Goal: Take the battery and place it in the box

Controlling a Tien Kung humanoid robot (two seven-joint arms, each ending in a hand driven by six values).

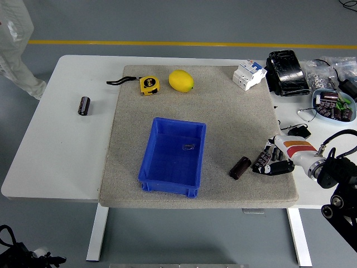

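A: Where is the battery?
B: A dark cylindrical battery [241, 167] lies on its side on a grey felt mat [223, 111], near the mat's front right corner. The mat covers the middle of a white surface [61, 145].

A: And the robot's hand?
B: The right hand [274, 161] comes in from the right and sits low over the mat's right edge, just beside the battery. Its fingers [262, 163] are closed around another dark battery. The left hand is partly in sight at the bottom left.

A: Where is the box?
B: A blue plastic box [172, 157], open on top, sits left of the battery near the mat's front edge. Bare mat lies between them. Something small rests on its floor, too small to name.

A: What else is around?
B: A yellow tape measure [149, 85] and a lemon [181, 80] sit along the mat's far edge, and a white circuit breaker [249, 74] at its far right corner. A third dark battery [83, 105] lies alone on the bare left side of the surface. The right end is crowded: a black wrapped pack [287, 72] and a bowl of batteries [333, 105]. A person's leg [15, 44] shows at the top left, on the floor beyond the surface.
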